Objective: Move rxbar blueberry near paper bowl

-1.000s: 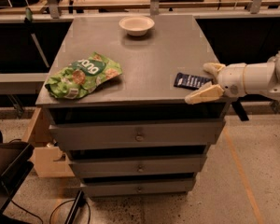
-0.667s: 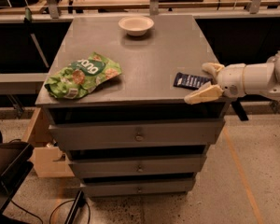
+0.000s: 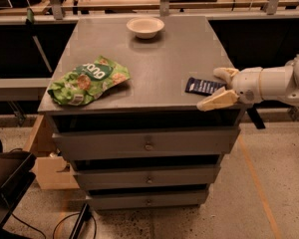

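The rxbar blueberry [image 3: 203,86] is a small dark navy wrapper lying flat near the right front edge of the grey cabinet top [image 3: 159,63]. My gripper [image 3: 221,87] reaches in from the right at the level of the top. Its two cream fingers [image 3: 217,100] are a little apart, one on each side of the bar's right end, and do not squeeze it. The paper bowl [image 3: 145,27] is cream-white and stands at the back middle of the top, far from the bar.
A large crinkled green chip bag [image 3: 87,80] lies at the front left of the top. The cabinet has three drawers [image 3: 148,146] below. A railing and shelf run behind it. A cardboard box [image 3: 50,163] sits on the floor at the left.
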You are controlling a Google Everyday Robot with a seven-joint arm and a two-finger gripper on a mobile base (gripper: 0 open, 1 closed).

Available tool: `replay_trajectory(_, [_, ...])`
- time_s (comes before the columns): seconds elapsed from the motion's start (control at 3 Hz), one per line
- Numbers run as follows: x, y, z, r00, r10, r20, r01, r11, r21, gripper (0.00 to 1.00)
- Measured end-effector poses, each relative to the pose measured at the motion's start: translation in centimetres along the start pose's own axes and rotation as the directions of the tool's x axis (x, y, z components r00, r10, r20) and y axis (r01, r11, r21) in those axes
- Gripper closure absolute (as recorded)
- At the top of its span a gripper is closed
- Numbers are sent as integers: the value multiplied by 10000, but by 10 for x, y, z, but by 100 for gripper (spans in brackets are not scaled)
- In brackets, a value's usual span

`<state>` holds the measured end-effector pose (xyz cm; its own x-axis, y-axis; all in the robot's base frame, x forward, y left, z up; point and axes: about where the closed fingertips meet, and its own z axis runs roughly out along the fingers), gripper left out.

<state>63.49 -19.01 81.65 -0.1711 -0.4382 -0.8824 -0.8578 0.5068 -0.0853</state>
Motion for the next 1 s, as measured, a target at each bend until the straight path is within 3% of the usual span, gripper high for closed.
replay_trajectory(0.33, [0,0,0,10000,-1,1,1,10000,-1,100])
replay_trajectory(1.0, [0,0,0,10000,-1,1,1,10000,-4,59])
